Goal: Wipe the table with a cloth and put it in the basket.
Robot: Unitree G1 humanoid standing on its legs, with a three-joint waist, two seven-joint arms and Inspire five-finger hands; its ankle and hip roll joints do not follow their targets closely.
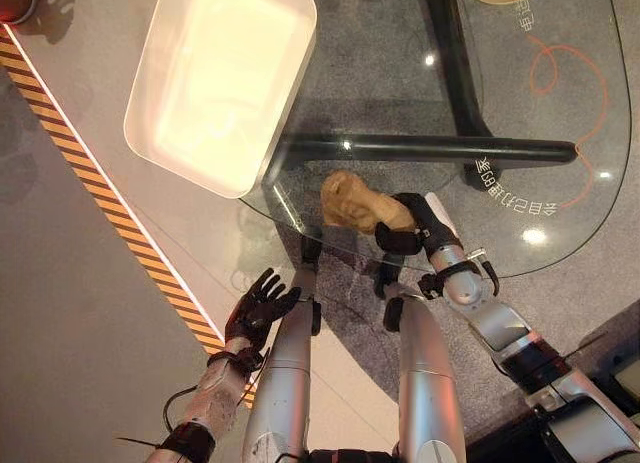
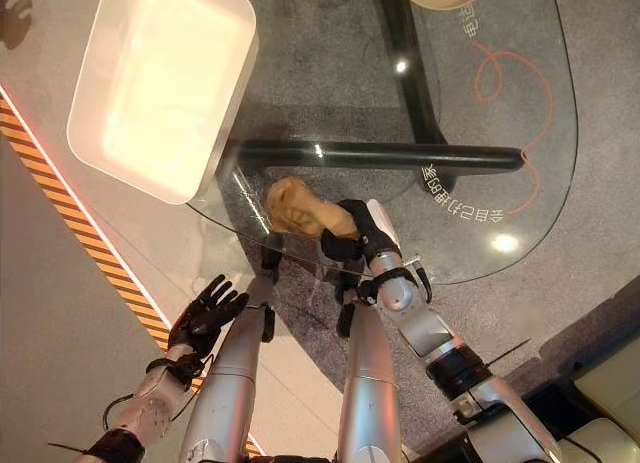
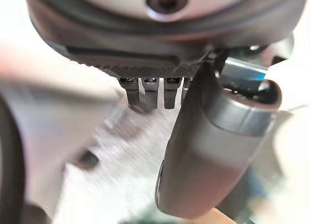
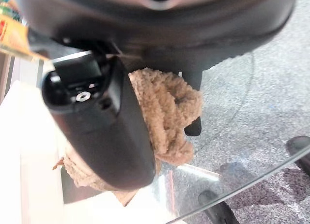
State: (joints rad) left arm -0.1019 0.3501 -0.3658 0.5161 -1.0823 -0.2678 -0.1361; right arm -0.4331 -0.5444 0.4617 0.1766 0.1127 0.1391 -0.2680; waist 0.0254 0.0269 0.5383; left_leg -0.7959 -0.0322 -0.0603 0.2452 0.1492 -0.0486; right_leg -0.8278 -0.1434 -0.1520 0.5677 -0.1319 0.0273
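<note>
Tan cloth (image 1: 352, 202) sits bunched in the curled right hand (image 1: 412, 226), pressed on the glass table (image 1: 560, 103) near its edge. White basket (image 1: 220, 78) waits empty at 10 o'clock from it, so stowing remains. Left hand (image 1: 258, 308) hangs spread, holding nothing.

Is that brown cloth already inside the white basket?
No, the cloth is bunched in the right hand on the glass table near its edge, apart from the white basket.
</note>
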